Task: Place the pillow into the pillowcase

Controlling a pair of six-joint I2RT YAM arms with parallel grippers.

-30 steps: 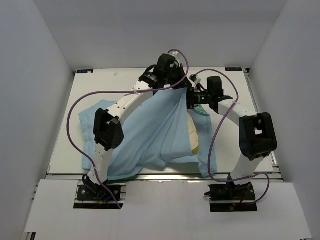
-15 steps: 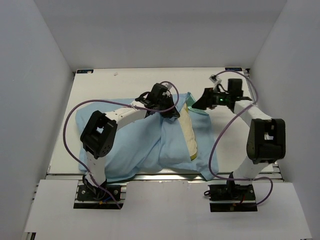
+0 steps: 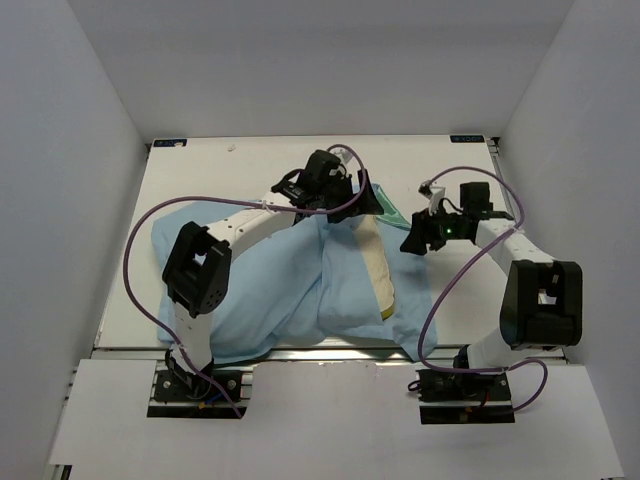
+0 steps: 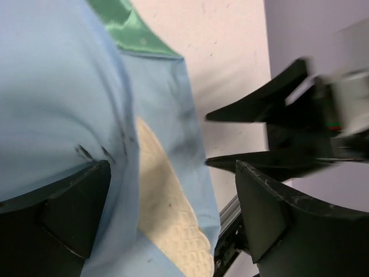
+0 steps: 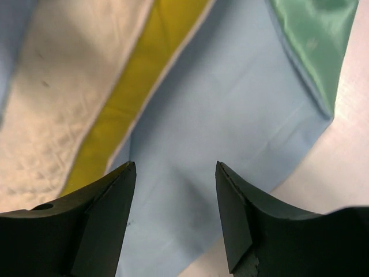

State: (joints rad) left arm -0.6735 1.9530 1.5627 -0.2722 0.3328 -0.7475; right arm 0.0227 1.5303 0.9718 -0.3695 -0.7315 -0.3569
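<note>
The light blue pillowcase (image 3: 270,285) lies slack over the near half of the table, its mint-green satin corner (image 3: 388,212) showing at the far right. A strip of the cream pillow (image 3: 378,265) shows at its open right end; the rest is covered. In the left wrist view my left gripper (image 4: 173,167) hangs wide open over pillowcase (image 4: 63,86) and pillow (image 4: 173,219), holding nothing. My right gripper (image 5: 174,173) is open just above the blue pillowcase (image 5: 230,115), beside the pillow's (image 5: 52,109) yellow edge (image 5: 144,75). From above, the left gripper (image 3: 363,203) and right gripper (image 3: 413,240) flank the opening.
White table (image 3: 200,175) with grey walls on three sides. The table's metal front rail (image 3: 330,350) runs under the cloth's near edge. Purple cables (image 3: 140,250) loop off both arms. The right gripper's black fingers (image 4: 259,109) show close by in the left wrist view.
The left gripper has opened and let the pillowcase go; the cloth, raised a second ago, now lies flat. The right gripper opened, drew back to the right, then came nearer and lower.
</note>
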